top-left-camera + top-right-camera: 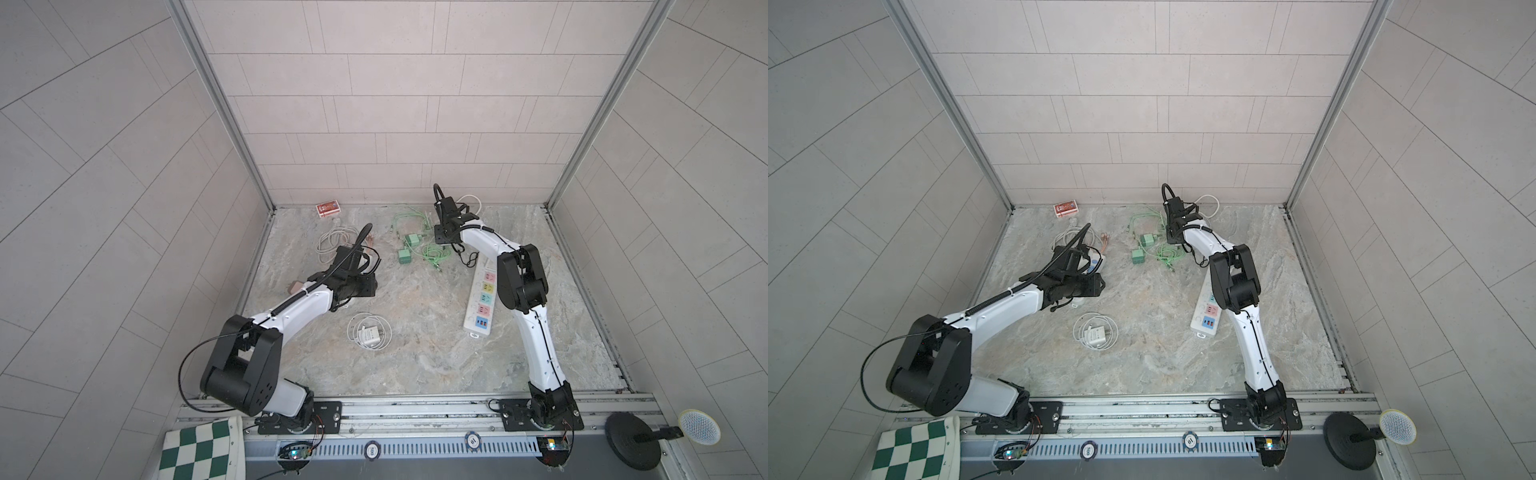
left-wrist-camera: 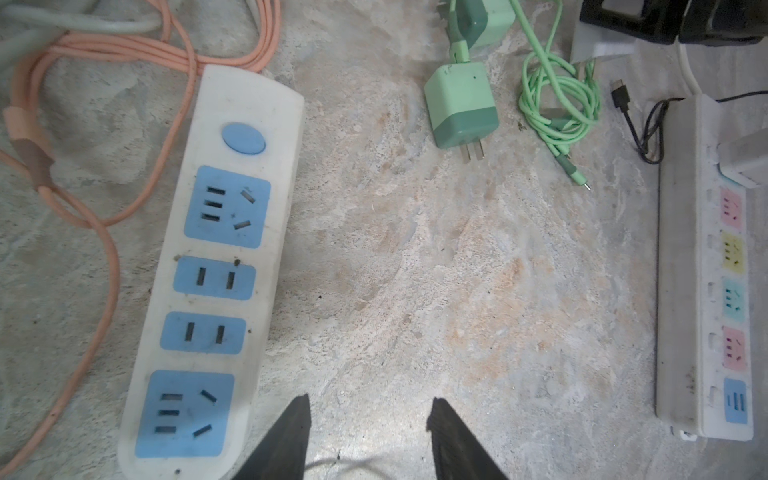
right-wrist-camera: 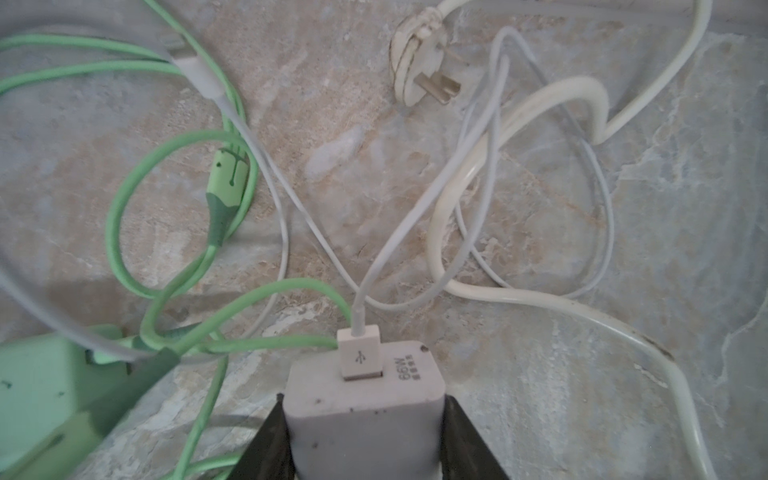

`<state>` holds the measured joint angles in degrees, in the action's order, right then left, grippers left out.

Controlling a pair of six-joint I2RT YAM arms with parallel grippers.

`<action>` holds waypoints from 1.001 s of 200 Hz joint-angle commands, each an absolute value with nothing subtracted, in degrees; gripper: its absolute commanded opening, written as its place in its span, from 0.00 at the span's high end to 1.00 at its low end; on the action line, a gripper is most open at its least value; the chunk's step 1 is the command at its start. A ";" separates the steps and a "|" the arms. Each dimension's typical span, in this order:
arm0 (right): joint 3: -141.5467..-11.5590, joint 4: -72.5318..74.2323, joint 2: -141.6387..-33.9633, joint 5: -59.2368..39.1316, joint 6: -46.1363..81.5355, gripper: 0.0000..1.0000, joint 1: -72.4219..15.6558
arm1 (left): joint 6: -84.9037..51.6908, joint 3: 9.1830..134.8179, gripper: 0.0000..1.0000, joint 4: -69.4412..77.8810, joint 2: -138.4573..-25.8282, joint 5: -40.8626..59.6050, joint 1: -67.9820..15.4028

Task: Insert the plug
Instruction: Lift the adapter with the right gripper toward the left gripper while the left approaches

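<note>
The plug is a white USB charger block [image 3: 365,407] with a white cable in its port. My right gripper [image 3: 365,400] is shut on it, one finger pressed on each side, at the back of the table among green and white cables. In both top views that gripper [image 1: 446,226] covers the block. A white power strip with pastel sockets [image 1: 482,299] lies just in front of the right arm. My left gripper [image 2: 370,401] is open and holds nothing. It hangs over bare table beside a white strip with blue sockets [image 2: 216,266].
Two green chargers [image 1: 407,247] and tangled green cable [image 3: 187,232] lie left of the right gripper. A loose white mains plug [image 3: 419,79] sits beyond it. A white charger with coiled cable [image 1: 370,332] lies mid-table. A red box [image 1: 328,208] is at the back wall, and orange cable [image 2: 104,257] is by the blue strip.
</note>
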<state>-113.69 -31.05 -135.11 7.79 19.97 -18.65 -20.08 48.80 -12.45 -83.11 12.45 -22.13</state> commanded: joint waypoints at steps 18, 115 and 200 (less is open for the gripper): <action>-101.34 -27.84 -120.83 4.33 22.73 0.69 -18.53 | -19.51 47.49 0.47 -9.80 -78.90 12.90 -24.73; -60.93 -5.04 -89.94 -8.13 39.30 0.69 -20.87 | -24.52 40.07 0.48 10.53 -72.49 10.57 -39.59; -52.39 1.16 -83.65 -12.76 48.85 0.69 -26.98 | -25.04 34.61 0.58 40.16 -83.45 13.11 -45.35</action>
